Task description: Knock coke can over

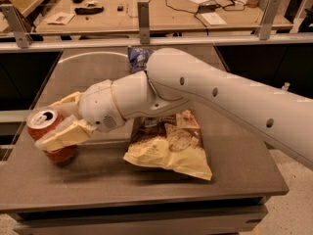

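The red coke can with a silver top stands at the left edge of the dark table and leans to the left. My gripper is at the can and closing on it. One cream finger lies across the can's front. The other finger is behind the can, so the can sits between them. The white arm reaches in from the right across the table.
A large brown-and-cream chip bag lies at the table's middle, partly under the arm. A small dark blue snack bag sits at the back. A metal rail and a wooden desk stand behind. The table's left edge is close to the can.
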